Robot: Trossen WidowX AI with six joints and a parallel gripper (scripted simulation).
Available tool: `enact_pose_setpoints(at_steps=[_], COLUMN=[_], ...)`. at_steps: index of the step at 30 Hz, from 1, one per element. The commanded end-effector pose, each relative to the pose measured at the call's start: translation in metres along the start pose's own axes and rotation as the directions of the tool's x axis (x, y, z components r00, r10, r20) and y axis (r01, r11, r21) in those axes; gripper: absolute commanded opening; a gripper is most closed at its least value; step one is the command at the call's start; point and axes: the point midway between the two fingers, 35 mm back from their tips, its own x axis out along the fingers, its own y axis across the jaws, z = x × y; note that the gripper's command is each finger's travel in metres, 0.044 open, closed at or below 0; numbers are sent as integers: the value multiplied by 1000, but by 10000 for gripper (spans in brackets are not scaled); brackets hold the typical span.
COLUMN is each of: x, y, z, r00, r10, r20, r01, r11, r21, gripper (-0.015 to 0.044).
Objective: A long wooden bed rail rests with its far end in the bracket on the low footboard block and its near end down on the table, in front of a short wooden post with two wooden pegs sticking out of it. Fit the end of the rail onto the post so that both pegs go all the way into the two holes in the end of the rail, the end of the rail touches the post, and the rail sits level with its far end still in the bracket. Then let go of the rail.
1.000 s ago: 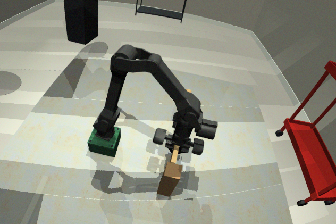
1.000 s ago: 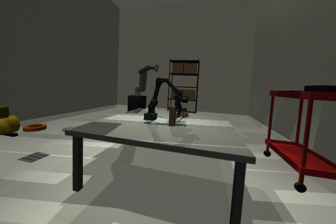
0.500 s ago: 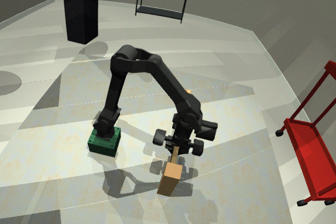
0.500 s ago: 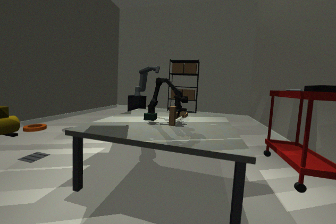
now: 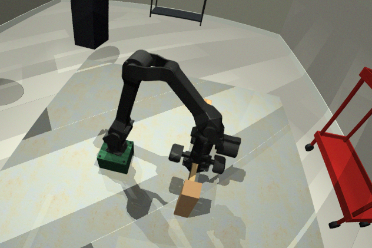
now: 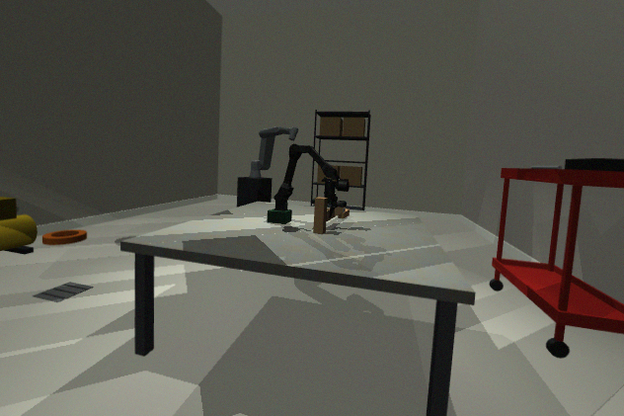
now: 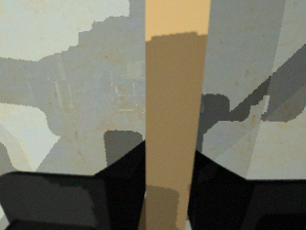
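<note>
Fingers [image 5: 196, 165] [image 6: 333, 213] clamped on the rail [image 5: 193, 174] [image 6: 331, 216] [image 7: 175, 97], well inside the tabletop's [image 5: 270, 209] [image 6: 297, 270] [image 7: 253, 29] edges. Probably lining up; next, ease it onto the post [image 5: 188, 198] [image 6: 320, 215].

One view peers steeply down over the table [image 5: 90, 209] [image 6: 302, 270] from above; another stands back beyond its edge, looking across. The third stares down from the hand [image 5: 198, 161] [image 7: 168, 214], very close to the wood, and all three share the table.
</note>
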Motion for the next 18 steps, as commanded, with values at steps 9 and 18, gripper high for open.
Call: enact_pose_setpoints(at_steps=[9,18], x=[-1,-2], y=[0,0], z=[-5,-7], r00=[1000,1000], r10=[-1,-1], r20=[-2,-2], r01=[1,1], r11=[1000,1000], r21=[-1,-1], gripper=[0,0])
